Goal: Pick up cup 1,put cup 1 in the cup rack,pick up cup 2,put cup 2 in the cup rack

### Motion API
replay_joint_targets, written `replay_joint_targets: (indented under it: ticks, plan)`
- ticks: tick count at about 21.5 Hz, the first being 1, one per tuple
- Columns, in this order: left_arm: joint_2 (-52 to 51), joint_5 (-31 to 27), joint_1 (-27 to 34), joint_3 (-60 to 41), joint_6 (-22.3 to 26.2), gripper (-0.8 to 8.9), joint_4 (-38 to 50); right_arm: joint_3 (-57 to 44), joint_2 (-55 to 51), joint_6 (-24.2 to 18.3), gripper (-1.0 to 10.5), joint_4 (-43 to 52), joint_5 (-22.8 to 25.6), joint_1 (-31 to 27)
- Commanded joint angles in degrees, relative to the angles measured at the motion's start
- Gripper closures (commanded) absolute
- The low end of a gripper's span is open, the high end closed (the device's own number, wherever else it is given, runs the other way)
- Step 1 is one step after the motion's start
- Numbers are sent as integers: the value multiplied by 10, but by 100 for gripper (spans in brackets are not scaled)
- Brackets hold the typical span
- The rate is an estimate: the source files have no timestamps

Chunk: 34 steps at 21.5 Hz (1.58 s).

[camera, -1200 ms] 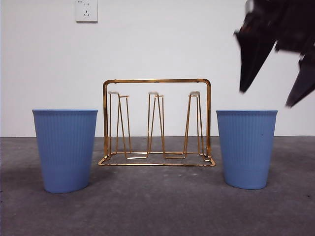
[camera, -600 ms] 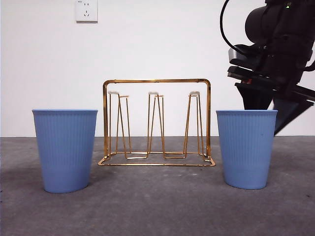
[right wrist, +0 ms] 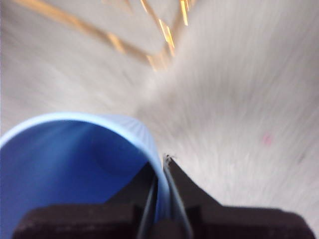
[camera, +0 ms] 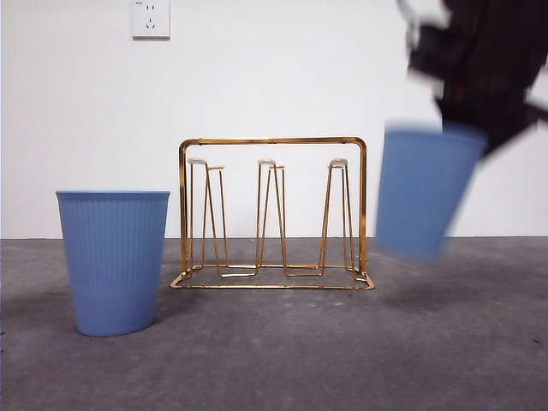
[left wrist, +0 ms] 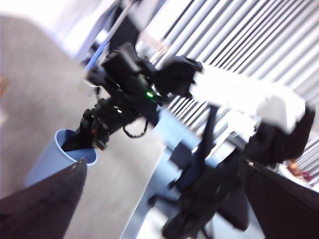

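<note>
- Counting two blue cups: cup 1 (camera: 425, 190) hangs tilted off the table, right of the cup rack (camera: 272, 214); cup 2 (camera: 114, 261) stands left of it
- I see the right gripper (right wrist: 160, 164) pinching cup 1's rim; left gripper (left wrist: 159, 174) jaws spread apart

front: low, level, near | wrists: both see lifted cup (left wrist: 60, 157)

A plain white wall (camera: 274, 77) fills the background of the front view, with a white plastic wall socket (camera: 151, 19) set high on it near the left. Below it runs the rough, mottled grey counter (camera: 274, 360), evenly lit, with soft shadows. The blurred left wrist view shows slatted white window blinds (left wrist: 259, 45) and a dark office chair (left wrist: 199, 199).
</note>
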Motion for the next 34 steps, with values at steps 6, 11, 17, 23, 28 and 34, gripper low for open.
replay_joint_targets:
  ticks: [6,11,17,23,28,34]
  plan:
    - [60,-91,-81,1,-150,184,263,134,-246,25,963,89,-63,1]
    - [137,-194,-167,1,-226,184,505,182,-304,57,963,202,-111,1]
    - [205,-275,-215,1,-268,184,666,184,-309,94,963,280,-150,1]
    - [244,-348,-244,1,-271,185,748,184,-284,109,963,309,-189,1]
    - [256,-375,-250,7,-271,184,765,184,-256,122,963,332,-193,27]
    - [263,-375,-250,43,-268,184,764,184,-218,107,963,346,-163,99]
